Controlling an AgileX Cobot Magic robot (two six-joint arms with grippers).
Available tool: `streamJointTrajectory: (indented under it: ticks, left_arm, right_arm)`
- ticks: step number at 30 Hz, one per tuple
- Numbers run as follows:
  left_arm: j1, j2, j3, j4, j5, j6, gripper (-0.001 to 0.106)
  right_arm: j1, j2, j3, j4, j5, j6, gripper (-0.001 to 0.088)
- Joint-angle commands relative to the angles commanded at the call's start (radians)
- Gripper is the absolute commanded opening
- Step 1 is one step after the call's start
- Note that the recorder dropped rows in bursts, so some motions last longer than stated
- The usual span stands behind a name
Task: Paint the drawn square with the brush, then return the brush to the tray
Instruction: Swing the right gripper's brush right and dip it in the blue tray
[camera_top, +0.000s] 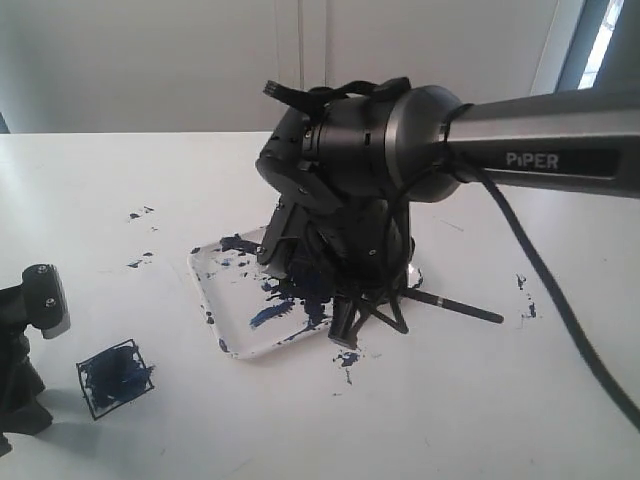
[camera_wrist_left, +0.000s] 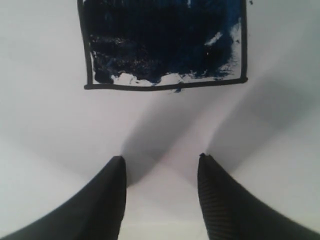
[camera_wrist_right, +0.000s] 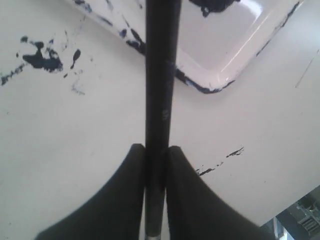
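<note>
Two jaws of the right gripper are clamped on the brush, whose shaft crosses the rim of the tray. This grip likely steadies the brush for lowering into the tray. The drawn square, well apart from the tray, is largely filled dark blue, so painting appears complete. The left gripper, also well apart from the tray, has jaws apart and empty, leaving the return path free.
</note>
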Motion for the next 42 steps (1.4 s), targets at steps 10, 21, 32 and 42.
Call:
streamJointTrajectory:
  ticks: [10,21,32,42]
  left_arm:
    - [0.000,0.000,0.000,0.000,-0.023,0.000,0.052]
    - [0.000,0.000,0.000,0.000,-0.029,0.000,0.052]
    - [0.000,0.000,0.000,-0.007,-0.036,0.000,0.052]
    - [0.000,0.000,0.000,-0.014,-0.038,0.000,0.052]
  right_arm:
    - [-0.026,-0.030,0.145,-0.060,0.000,0.042,0.0000]
    - [-0.040,-0.007,0.159,-0.124,0.000,0.052,0.0000]
    - [-0.065,0.046,0.159,-0.128,0.000,0.052,0.0000]
    - [-0.065,0.045,0.159,-0.175,0.000,0.074,0.0000]
